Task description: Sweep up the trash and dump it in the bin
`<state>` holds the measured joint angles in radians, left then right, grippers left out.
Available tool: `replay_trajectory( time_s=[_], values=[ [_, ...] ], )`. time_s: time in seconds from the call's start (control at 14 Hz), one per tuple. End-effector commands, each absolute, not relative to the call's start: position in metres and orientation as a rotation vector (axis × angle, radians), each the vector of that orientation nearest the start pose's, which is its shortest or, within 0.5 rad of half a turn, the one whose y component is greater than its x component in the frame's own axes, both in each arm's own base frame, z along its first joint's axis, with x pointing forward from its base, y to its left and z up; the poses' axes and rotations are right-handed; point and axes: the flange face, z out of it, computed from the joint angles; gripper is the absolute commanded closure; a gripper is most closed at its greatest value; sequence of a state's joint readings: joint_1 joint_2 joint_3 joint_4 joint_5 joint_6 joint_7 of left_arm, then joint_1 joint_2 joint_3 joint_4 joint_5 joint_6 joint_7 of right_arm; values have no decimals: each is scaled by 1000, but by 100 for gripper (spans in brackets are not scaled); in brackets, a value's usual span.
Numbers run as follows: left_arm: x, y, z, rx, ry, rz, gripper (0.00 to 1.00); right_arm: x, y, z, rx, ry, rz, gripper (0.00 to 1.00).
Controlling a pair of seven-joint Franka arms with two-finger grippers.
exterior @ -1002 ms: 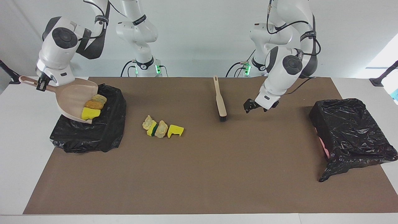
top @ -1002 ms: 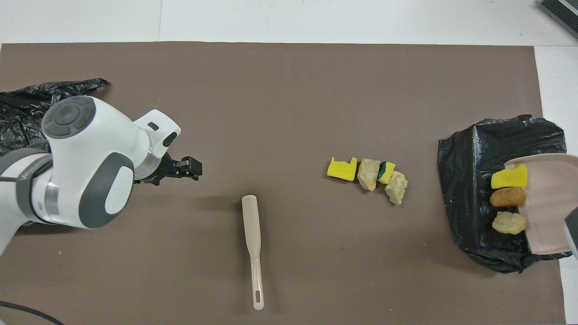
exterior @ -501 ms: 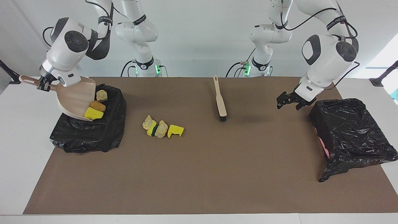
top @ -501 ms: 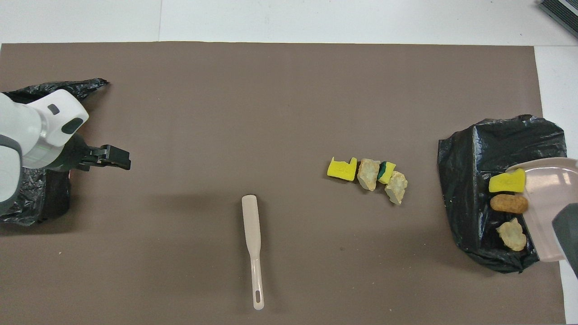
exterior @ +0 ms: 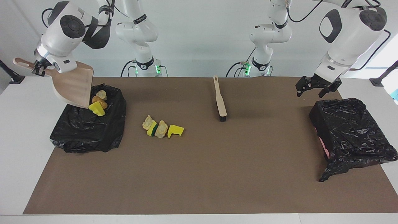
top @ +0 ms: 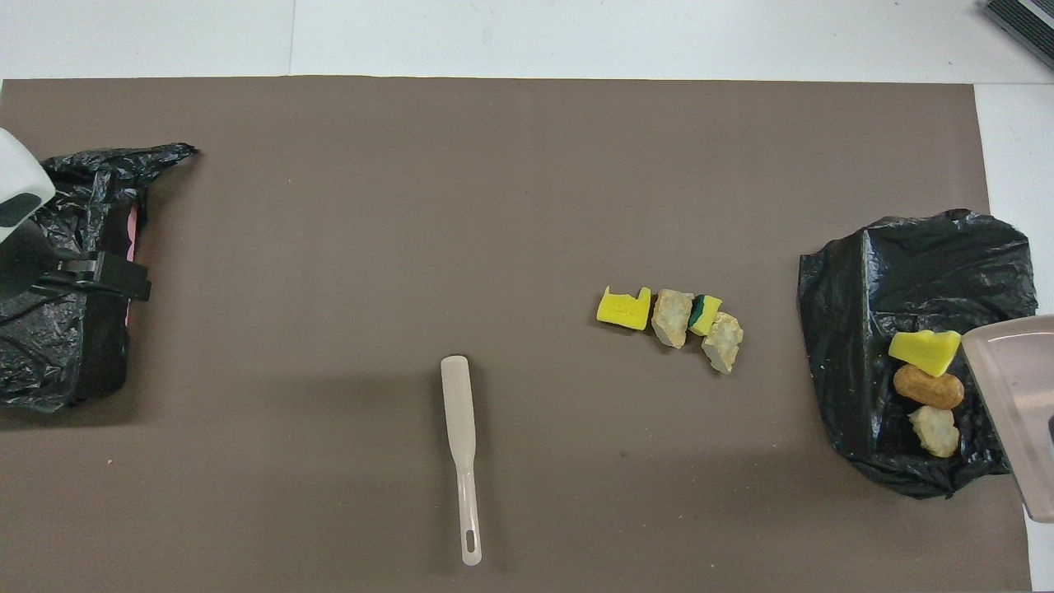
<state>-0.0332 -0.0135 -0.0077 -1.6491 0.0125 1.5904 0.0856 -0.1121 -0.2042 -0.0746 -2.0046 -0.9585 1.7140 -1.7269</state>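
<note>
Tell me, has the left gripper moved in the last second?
Yes. The left gripper has swung away from the brush toward its own end of the table and now hangs open over the edge of the black bin there.

A beige brush (top: 460,445) lay on the brown mat (top: 494,206) covering the desk, nearer the robots than a row of four sponge chunks (top: 671,318). Toward the right arm's end, three more chunks (top: 927,383), yellow, golden-brown and cream, sat on a black-bagged bin (top: 906,272) at the lip of a tilted beige dustpan (top: 1017,395). At the left arm's end, the left gripper (top: 107,278) hung over a second black-bagged bin (top: 58,362).
</note>
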Motion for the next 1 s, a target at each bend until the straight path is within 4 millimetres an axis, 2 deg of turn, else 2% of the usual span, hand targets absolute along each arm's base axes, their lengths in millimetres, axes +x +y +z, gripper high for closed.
replay_trajectory(
  time_s=[0.0, 0.14, 0.29, 0.5, 0.64, 0.79, 0.93],
  values=[
    [545, -15, 617, -3099, 247, 88, 0, 459, -168, 599, 1632, 1909, -1048, 100],
    [542, -4, 616, -3100, 232, 96, 0, 449, -160, 619, 1755, 1906, -1044, 100],
    [543, -3, 618, -3102, 221, 84, 0, 444, -137, 631, 1838, 1928, -964, 100],
    [545, -5, 618, -3101, 226, 72, 0, 446, -106, 622, 2025, 1869, -795, 100],
    [544, -4, 617, -3103, 224, 77, 0, 450, -63, 618, 2154, 1760, -683, 100],
    [545, -6, 618, -3110, 224, 64, 0, 452, -24, 611, 2385, 1576, -515, 100],
    [545, -14, 619, -3115, 239, 56, 0, 459, 22, 598, 2539, 1381, -420, 100]
  ],
)
